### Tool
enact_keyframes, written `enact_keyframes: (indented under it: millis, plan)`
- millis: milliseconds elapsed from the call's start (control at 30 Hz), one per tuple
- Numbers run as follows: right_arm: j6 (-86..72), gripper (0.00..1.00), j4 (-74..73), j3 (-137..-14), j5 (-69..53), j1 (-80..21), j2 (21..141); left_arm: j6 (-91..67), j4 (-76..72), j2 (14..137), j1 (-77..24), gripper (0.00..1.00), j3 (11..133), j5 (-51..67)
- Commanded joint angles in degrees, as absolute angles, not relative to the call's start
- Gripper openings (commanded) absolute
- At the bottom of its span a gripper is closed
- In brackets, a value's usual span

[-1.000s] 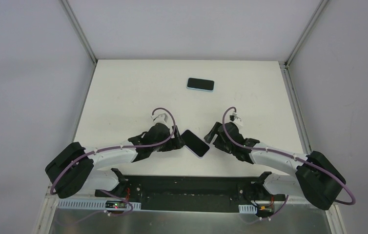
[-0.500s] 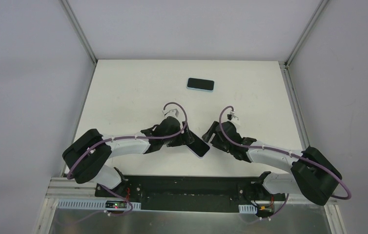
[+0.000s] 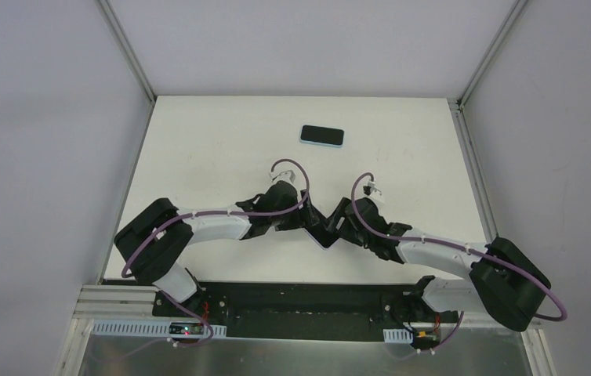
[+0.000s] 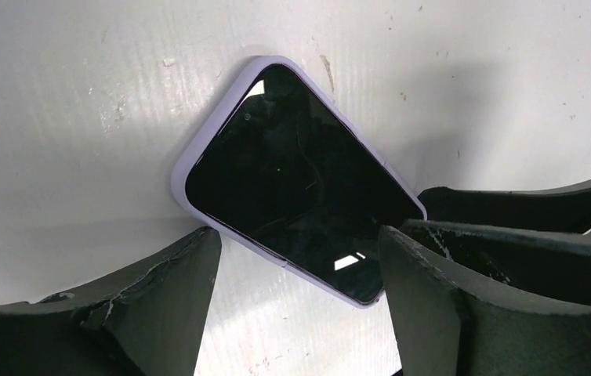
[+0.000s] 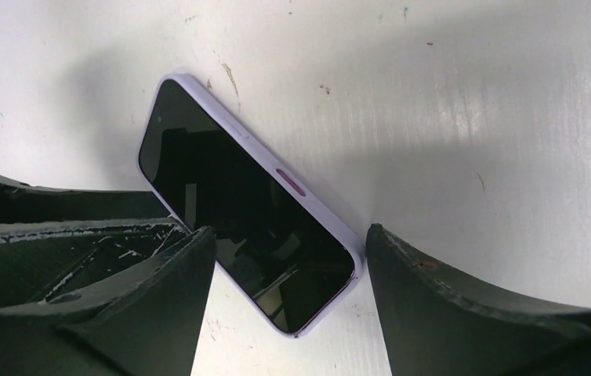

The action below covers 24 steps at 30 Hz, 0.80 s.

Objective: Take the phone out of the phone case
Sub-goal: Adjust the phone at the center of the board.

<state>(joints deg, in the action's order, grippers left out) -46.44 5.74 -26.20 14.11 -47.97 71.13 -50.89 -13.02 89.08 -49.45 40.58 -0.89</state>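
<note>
So the left gripper (image 4: 299, 233) is spread wide, with one end of the phone (image 4: 292, 184) sitting in the gap and its fingers (image 4: 159, 301) right up against the lilac phone case (image 4: 181, 164). I can't tell whether they're actually pressing on it. Same deal for the right gripper (image 5: 286, 229) at the other end: fingers apart, phone's end between them. The phone is still in the case, dark screen showing, and a pink button (image 5: 291, 180) is visible on one long side. All this is mid-bench by the near edge, where the arms meet nose to nose. A second phone (image 3: 322, 135) with a light blue rim lies flat on the table (image 3: 214, 149) toward the far edge, well apart.
</note>
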Motion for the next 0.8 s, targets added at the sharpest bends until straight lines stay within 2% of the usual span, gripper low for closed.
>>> enact_keyframes:
  millis: [0,600,767]
  plan:
    - [-48.3,0.74,0.3,-23.5,12.2,-49.0,71.1,-49.7,-9.9,91.7,-48.9,0.76,42.2,-0.1]
    - [-48.3,0.73,-4.9,-24.2,14.3,-51.4,69.1,-48.5,-9.9,97.2,-47.6,0.76,51.8,5.7]
    - [-47.3,0.76,-11.3,-26.1,18.2,-51.4,65.8,-48.8,-9.9,93.5,-46.4,0.76,49.0,3.6]
